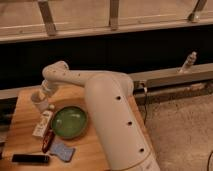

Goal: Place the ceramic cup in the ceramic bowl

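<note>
The ceramic cup (37, 102) is small and off-white and sits at the back left of the wooden table (100, 145). My gripper (43, 94) is right at the cup, coming down on it from above and the right, at the end of the white arm (107, 107). The ceramic bowl (69, 121) is green, round and shallow. It stands on the table just right of and in front of the cup, and it holds nothing.
A white bottle and a separate red object lie left of the bowl. A blue sponge (62, 150) and a black flat device (30, 158) lie near the front edge. A bottle (189, 62) stands on the ledge at the right. A dark wall runs behind the table.
</note>
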